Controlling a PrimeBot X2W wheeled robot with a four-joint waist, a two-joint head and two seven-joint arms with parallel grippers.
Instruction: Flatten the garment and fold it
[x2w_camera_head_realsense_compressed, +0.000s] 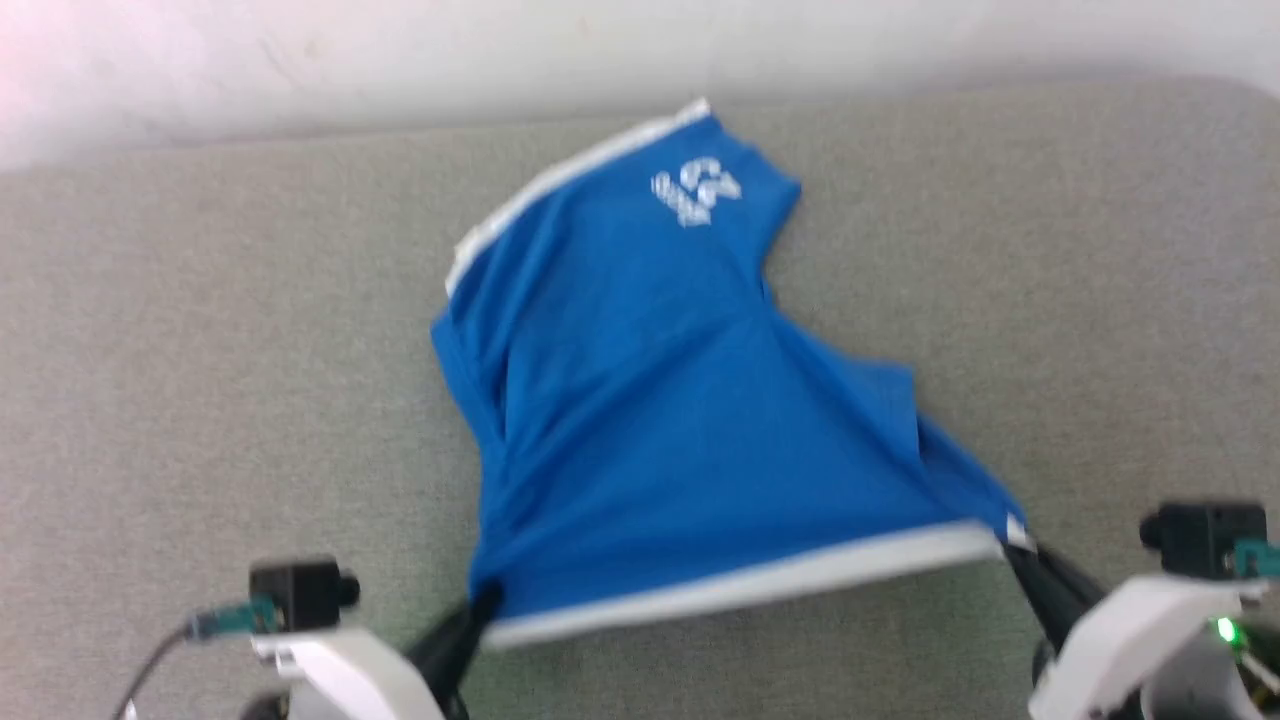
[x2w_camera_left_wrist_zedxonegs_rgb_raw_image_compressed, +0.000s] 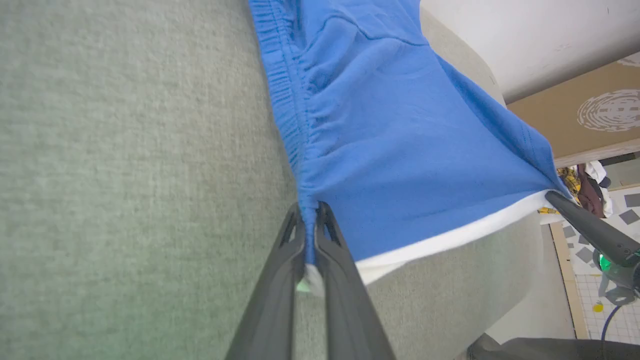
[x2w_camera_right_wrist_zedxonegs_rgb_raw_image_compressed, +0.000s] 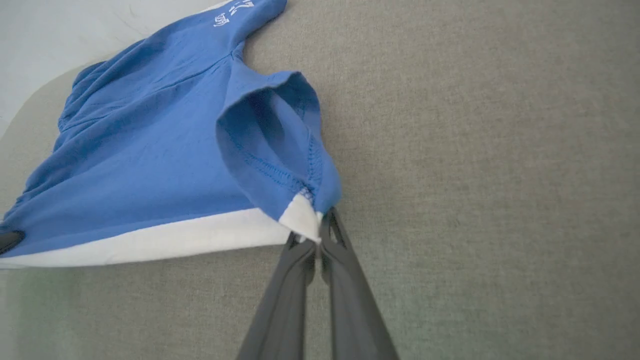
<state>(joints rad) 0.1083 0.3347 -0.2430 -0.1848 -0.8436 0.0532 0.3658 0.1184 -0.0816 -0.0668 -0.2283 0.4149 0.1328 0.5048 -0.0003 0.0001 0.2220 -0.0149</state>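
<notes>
Grip is on at both ends. The left tool (x2w_camera_left_wrist_zedxonegs_rgb_raw_image_compressed: 310, 211) has its two dark fingers (x2w_camera_left_wrist_zedxonegs_rgb_raw_image_compressed: 280, 280) squeezed together on the near left corner of the garment (x2w_camera_head_realsense_compressed: 680, 400). Blue cloth and a scrap of white are wedged between them, right where the gathered elastic edge (x2w_camera_left_wrist_zedxonegs_rgb_raw_image_compressed: 287, 100) runs down into the tips. Over to the right tool (x2w_camera_right_wrist_zedxonegs_rgb_raw_image_compressed: 316, 235), and it is just as tight, nipping the white corner at the other end. Beside that pinch a leg opening (x2w_camera_right_wrist_zedxonegs_rgb_raw_image_compressed: 270, 130) gapes and shows its stitched hem.

Between the two tools the white band (x2w_camera_head_realsense_compressed: 750, 585) is drawn out into one long taut line, slanting up toward the right tool in the head view. Creases fan away from the left pinch across the blue.

Further out, the rest of the garment lies on the grey cloth-covered counter (x2w_camera_head_realsense_compressed: 200, 350), reaching away from the robot and narrowing toward the far edge. A second white band (x2w_camera_head_realsense_compressed: 560, 180) runs along its far left side, and a small white logo (x2w_camera_head_realsense_compressed: 695, 190) sits near the far tip. The head view is blurred, so the lettering cannot be read. Behind the counter stands a pale wall (x2w_camera_head_realsense_compressed: 400, 60).
</notes>
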